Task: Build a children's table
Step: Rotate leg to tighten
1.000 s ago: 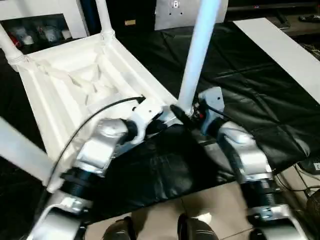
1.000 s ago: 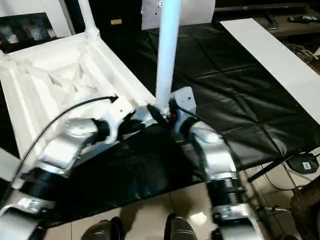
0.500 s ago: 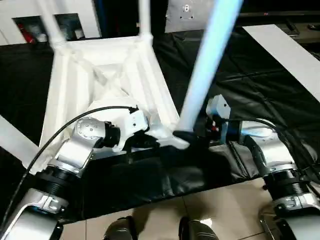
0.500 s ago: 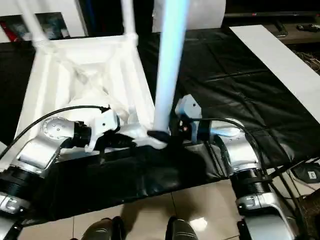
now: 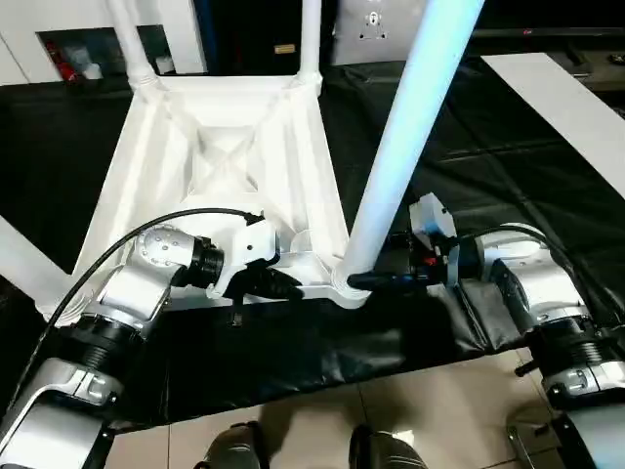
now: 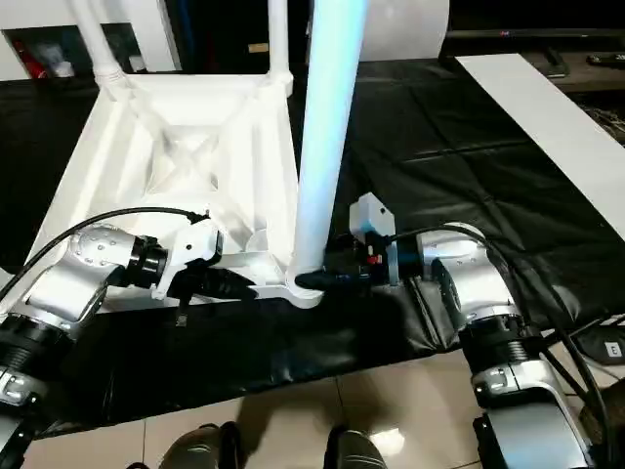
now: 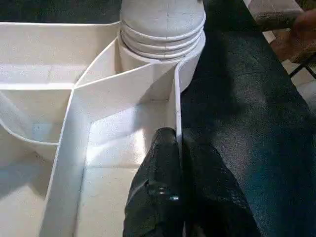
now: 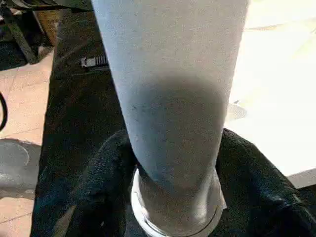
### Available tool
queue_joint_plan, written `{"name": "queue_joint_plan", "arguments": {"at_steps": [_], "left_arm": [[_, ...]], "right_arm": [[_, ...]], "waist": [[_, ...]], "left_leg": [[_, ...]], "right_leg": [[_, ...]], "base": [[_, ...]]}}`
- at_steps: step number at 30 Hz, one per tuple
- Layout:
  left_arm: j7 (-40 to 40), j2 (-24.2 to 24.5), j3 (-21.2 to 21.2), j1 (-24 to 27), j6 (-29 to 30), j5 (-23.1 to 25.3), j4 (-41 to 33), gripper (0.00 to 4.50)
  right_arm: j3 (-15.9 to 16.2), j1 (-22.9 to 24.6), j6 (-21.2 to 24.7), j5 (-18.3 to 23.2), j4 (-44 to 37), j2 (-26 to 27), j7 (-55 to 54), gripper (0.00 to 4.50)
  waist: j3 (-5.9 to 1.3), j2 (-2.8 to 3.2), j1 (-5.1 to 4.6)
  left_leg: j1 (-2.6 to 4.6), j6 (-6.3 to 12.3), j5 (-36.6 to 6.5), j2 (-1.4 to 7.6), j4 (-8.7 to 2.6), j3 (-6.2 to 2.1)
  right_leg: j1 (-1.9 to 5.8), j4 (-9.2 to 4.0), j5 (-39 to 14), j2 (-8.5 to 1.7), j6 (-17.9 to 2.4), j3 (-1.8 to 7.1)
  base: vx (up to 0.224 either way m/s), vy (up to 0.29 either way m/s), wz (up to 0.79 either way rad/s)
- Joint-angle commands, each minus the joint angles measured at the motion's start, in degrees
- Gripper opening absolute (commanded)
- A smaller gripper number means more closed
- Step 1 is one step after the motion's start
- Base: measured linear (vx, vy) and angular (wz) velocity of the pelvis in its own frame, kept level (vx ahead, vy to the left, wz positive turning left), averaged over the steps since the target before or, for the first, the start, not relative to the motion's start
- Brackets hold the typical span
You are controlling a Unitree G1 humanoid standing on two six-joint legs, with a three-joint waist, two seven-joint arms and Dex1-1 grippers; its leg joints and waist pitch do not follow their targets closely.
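The white table top (image 5: 225, 166) lies upside down on the black workbench (image 5: 508, 166), ribbed underside up. Legs stand in its two far sockets (image 5: 311, 39) and at the near left (image 5: 20, 264). A fourth leg (image 5: 410, 127) stands in the near right corner socket (image 5: 347, 290). My right gripper (image 5: 369, 280) is shut around this leg's base just above the socket, seen up close in the right wrist view (image 8: 173, 163). My left gripper (image 5: 283, 283) is shut on the top's near rim wall (image 7: 176, 113) beside that socket, one finger on each side.
A long white board (image 5: 566, 98) lies at the right of the bench. The bench's front edge runs just behind my forearms, with tiled floor (image 5: 449, 410) and my feet (image 5: 234, 451) below. A shelf with small items (image 5: 73, 63) stands at the back left.
The table top has turned, so the table now looks square-on. Both grippers stay at the near right corner. My right forearm now reaches in from the right side.
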Motion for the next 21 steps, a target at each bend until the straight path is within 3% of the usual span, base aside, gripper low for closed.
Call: {"name": "queue_joint_plan", "arguments": {"at_steps": [1,10,14,18,19,21], "left_arm": [[-1.72,-0.65,-1.25,-1.04,-1.42,-1.03,-0.73,0.0],[-1.57,-0.84,-1.18,-1.32,-1.84,-0.75,0.26,0.0],[2.41,-2.31,0.2,-1.41,1.02,-0.75,-0.02,0.0],[8.21,-4.55,2.11,-1.13,6.37,-1.25,-2.58,0.0],[8.21,-4.55,2.11,-1.13,6.37,-1.25,-2.58,0.0],[13.73,-7.05,3.1,-0.6,11.3,-0.73,-5.43,0.0]], "right_arm": [[0.62,-0.61,-0.26,0.44,0.17,-0.45,1.98,2.16],[1.34,0.19,0.42,0.8,-0.61,-0.54,3.03,1.93],[0.98,2.73,4.4,1.97,-4.89,0.57,-0.11,1.92],[-0.27,4.87,7.92,0.44,-7.8,3.88,-10.79,1.91],[-0.27,4.87,7.92,0.44,-7.8,3.88,-10.79,1.91],[-1.52,6.29,10.66,-0.51,-9.99,7.97,-19.89,1.91]], "waist": [[-5.29,-0.63,-0.3],[-5.12,-0.55,-0.29],[-5.0,-0.49,-0.05],[-4.8,-0.6,-0.31],[-4.66,-0.56,-0.69],[-4.32,-0.42,-1.16]], "left_leg": [[2.44,3.48,-13.27,3.93,-4.04,-1.82],[2.43,2.9,-14.22,3.93,-4.18,-1.9],[2.54,2.56,-14.75,4.03,-4.35,-1.94],[2.4,1.47,-16.37,3.88,-4.55,-2.18],[2.21,0.76,-17.41,3.72,-4.66,-2.33],[2.61,-0.31,-20.09,3.67,-4.68,-2.59]], "right_leg": [[2.46,-2.99,-18.63,-3.21,-13.92,2.2],[2.35,-3.13,-20.13,-3.19,-13.42,2.2],[2.3,-3.26,-20.74,-3.14,-13.11,2.25],[2.23,-3.48,-23.1,-3.27,-12.43,2.28],[2.22,-3.65,-25.12,-3.33,-11.78,2.22],[1.78,-4.45,-29.83,-3.51,-10.03,2.26]], "base": [[0.0,0.0,0.0],[0.0,0.0,0.0],[0.0,0.0,0.0],[0.0,0.0,0.0],[0.0,0.0,0.0],[0.0,0.0,0.0]]}}
